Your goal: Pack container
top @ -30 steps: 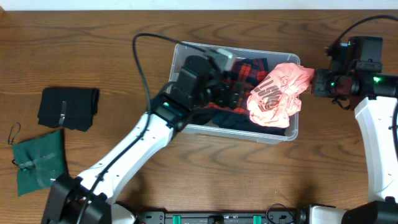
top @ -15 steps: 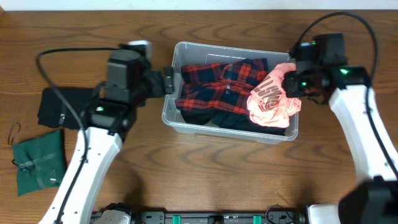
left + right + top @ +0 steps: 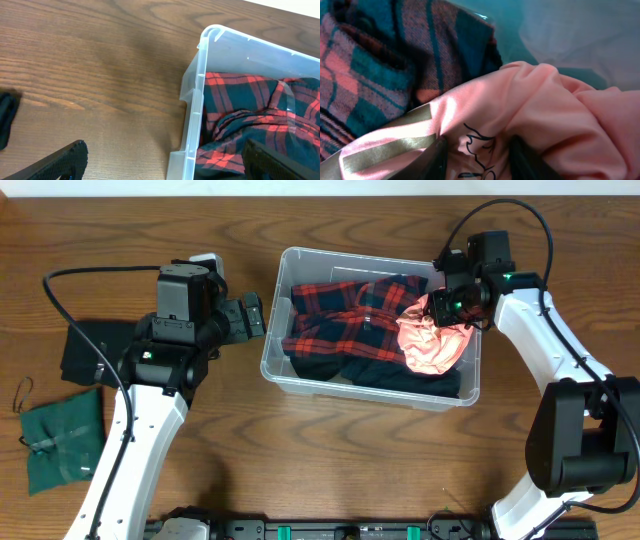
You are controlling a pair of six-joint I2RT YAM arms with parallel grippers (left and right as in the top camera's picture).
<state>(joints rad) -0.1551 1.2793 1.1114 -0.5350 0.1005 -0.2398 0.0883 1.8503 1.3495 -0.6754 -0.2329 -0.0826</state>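
- Worktop [image 3: 350,465]: brown wood grain; it carries every item below.
- Container [image 3: 368,393]: clear plastic bin with a rounded rim, standing upright on the worktop right of centre, between the two arms. The left wrist view shows its far-left corner and moulded rib.
- Plaid garment [image 3: 340,330]: red and dark check, crumpled. It lies inside the container and fills the left and middle of it.
- Pink garment [image 3: 432,348]: salmon fabric with dark lettering, at the right end of the container and partly over the plaid garment. Its upper edge is drawn up toward the right tool.
- Right tool [image 3: 438,304]: over the container's far-right corner. The right wrist view shows pink fabric bunched between its two dark fingers, and it is letting go of the pink garment.
- Left tool [image 3: 252,317]: outside the container, just beside its left wall and pointing toward it. Its fingers are spread wide with nothing between them.
- Black cloth [image 3: 88,352]: folded, at the left of the worktop, well apart from the container and partly under the left arm.
- Green pouch [image 3: 62,440]: dark green, flat, just in front of the black cloth.
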